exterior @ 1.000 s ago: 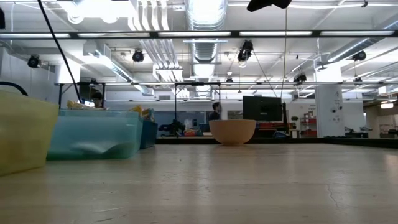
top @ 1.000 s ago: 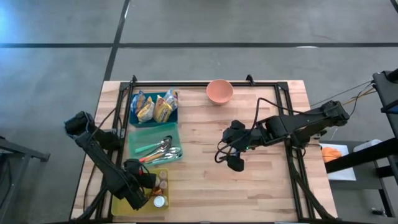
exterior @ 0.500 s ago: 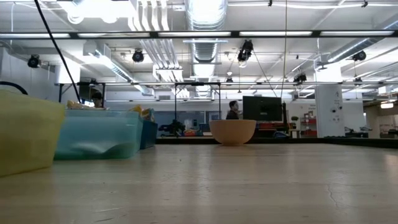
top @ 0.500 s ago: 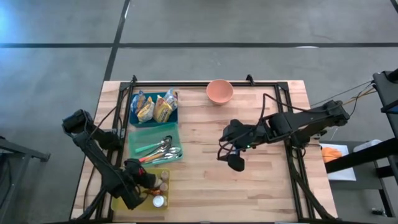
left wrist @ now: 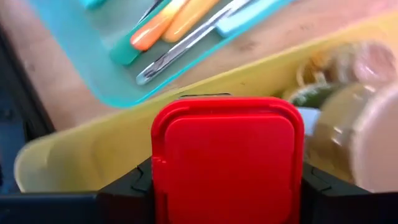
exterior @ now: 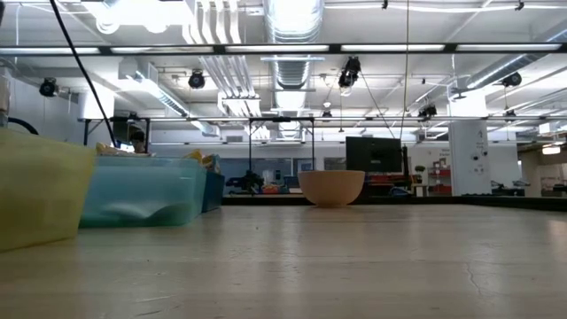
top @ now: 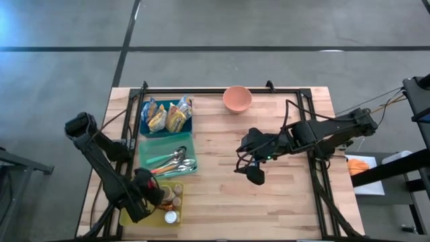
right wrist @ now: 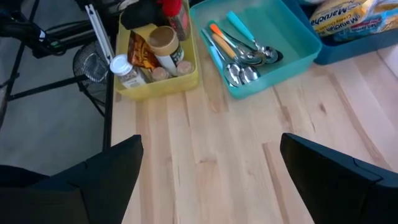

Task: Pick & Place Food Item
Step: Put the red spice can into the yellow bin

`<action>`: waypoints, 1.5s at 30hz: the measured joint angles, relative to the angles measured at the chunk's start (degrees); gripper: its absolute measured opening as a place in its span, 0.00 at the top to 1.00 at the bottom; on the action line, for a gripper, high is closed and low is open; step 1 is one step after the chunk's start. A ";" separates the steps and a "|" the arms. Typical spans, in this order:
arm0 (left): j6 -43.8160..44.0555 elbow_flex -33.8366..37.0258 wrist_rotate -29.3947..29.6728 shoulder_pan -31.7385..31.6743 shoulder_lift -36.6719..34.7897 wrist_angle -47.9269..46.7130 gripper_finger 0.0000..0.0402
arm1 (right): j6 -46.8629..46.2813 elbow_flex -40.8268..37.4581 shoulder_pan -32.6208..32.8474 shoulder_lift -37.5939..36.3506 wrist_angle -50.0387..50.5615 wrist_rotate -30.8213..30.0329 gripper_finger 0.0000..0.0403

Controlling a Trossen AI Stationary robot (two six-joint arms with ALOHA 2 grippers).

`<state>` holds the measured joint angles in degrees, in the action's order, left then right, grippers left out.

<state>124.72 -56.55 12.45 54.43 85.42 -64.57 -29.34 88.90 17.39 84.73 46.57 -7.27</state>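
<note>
At the near left corner of the table (top: 269, 202), the left gripper (top: 149, 195) sits over the yellow bin (top: 176, 190), its fingers clenched on a bottle with a red cap (left wrist: 227, 158); in the left wrist view the cap fills the space between the two dark fingers, with the bin's yellow wall just behind it. The bin also holds a white-capped jar (top: 171, 217), a tan-lidded container (right wrist: 163, 41) and a brown packet (right wrist: 142, 55), crowded together. Just beyond the yellow bin lies the teal tray (top: 148, 145), holding spoons (top: 183, 159) and utensils with orange and teal handles (right wrist: 221, 35). Farther along the same left side, the blue bin (top: 144, 123) holds yellow snack bags (top: 168, 115). The right gripper (top: 252, 173) hangs above bare wood near the middle of the table, well apart from the bins, its fingers spread wide and holding nothing. At the far edge stands a pink bowl (top: 237, 99), alone and upright, seen in the low view beyond the teal and blue containers.
</note>
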 joint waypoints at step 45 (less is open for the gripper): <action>-68.90 10.83 -3.64 1.18 -2.28 14.23 0.44 | -3.88 -0.09 2.62 0.00 -1.99 0.23 0.08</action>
<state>55.82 -45.73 8.81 55.61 83.14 -50.35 -33.22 88.82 20.01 84.73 44.57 -7.04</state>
